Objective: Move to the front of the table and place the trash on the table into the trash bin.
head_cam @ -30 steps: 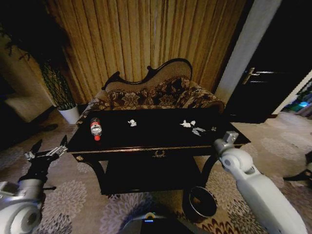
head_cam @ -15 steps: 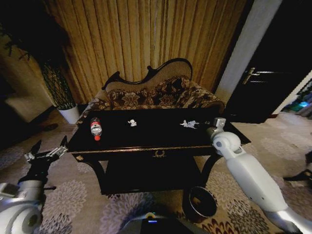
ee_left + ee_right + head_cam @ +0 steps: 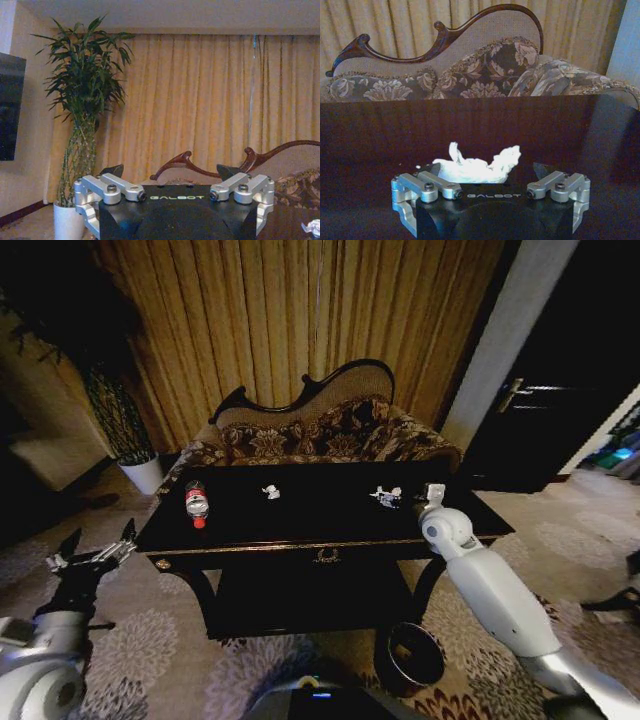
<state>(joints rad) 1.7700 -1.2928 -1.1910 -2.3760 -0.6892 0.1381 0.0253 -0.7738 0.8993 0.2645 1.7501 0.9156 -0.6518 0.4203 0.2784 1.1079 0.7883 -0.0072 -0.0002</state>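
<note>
With the right claw (image 3: pixel 490 187) spread just before the paper scrap (image 3: pixel 476 166) at the counter's (image 3: pixel 300 502) 2 o'clock part, the light scrap could be pushed away.

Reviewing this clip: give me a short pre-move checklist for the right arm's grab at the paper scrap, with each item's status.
1. Right gripper open: ok, fingers spread wide.
2. Paper scrap lined up between the fingers: ok in the right wrist view.
3. Fingers low enough around the scrap: cannot tell.
4. Trash bin within reach, on the floor by the table front: ok.
5. Left gripper out of the way: ok, open, off the table's left end.
6. Bottle apart from the scrap: ok.
</note>
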